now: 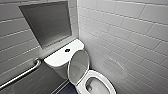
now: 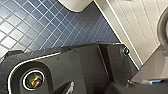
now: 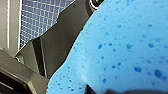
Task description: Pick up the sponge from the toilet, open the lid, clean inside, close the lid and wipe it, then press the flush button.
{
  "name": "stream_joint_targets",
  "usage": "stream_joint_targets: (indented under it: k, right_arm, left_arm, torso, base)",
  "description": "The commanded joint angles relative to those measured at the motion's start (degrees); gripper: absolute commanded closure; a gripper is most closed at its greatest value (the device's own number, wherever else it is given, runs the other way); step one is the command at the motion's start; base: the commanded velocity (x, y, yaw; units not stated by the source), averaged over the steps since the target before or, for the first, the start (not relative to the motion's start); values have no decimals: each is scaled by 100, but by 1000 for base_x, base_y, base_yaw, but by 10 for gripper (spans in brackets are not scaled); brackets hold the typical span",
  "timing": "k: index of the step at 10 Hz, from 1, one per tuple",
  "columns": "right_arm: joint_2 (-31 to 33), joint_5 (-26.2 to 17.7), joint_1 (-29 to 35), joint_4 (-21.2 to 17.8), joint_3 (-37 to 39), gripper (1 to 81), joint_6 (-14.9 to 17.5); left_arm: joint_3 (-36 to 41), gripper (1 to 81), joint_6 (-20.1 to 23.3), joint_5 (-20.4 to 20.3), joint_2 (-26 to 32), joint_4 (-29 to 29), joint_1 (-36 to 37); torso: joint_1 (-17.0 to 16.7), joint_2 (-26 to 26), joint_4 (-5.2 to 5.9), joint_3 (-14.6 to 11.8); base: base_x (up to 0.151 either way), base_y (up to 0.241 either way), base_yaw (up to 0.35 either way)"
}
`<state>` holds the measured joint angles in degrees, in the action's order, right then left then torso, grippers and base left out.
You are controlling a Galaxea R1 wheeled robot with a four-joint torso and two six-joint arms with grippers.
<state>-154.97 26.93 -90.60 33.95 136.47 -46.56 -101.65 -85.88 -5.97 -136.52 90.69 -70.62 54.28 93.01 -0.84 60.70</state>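
The white toilet (image 1: 98, 76) stands in the corner in the head view, its bowl open to view. The lid (image 1: 78, 65) is raised and leans back against the tank (image 1: 60, 58). A dark round flush button (image 1: 67, 50) sits on the tank top. The bright blue sponge (image 3: 125, 50) looms large right before the right wrist camera, held in my right gripper, which is shut on it. My left gripper is open and holds nothing.
A metal grab bar (image 1: 22, 73) runs along the left wall beside the tank, below a grey recessed panel (image 1: 46, 22). White tiled walls (image 1: 130, 37) close in on the right. The left wrist view looks down on blue floor tiles (image 2: 37, 25) and my dark base (image 2: 62, 72).
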Motion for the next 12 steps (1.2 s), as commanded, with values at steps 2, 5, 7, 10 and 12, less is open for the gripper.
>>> stream_joint_targets:
  k: [2, 5, 7, 10, 12]
  right_arm:
    - [165, -197, 2, 147, -17, 811, -38]
    - [156, -197, 10, 156, 36, 811, -47]
    - [139, -197, 2, 156, 54, 811, -29]
    - [183, -83, 55, 138, 71, 811, -64]
    - [488, 312, 133, 216, -129, 811, -90]
  left_arm:
    - [-277, 10, -60, 70, -236, 380, -210]
    - [-723, 10, -60, 70, -603, 380, -580]
    - [-1050, 10, -60, 70, -798, 380, -668]
    - [-1499, 10, -25, 52, -1079, 388, -756]
    - [-1604, 10, -7, 52, -1194, 380, -835]
  torso:
    - [0, 0, 0, 0]
    - [0, 0, 0, -5]
    - [0, 0, 0, -6]
    - [0, 0, 0, 333]
    - [0, 2, 0, 1119]
  base:
    - [0, 0, 0]
    - [0, 0, 0]
    - [0, 0, 0]
    - [0, 0, 0]
    - [0, 0, 0]
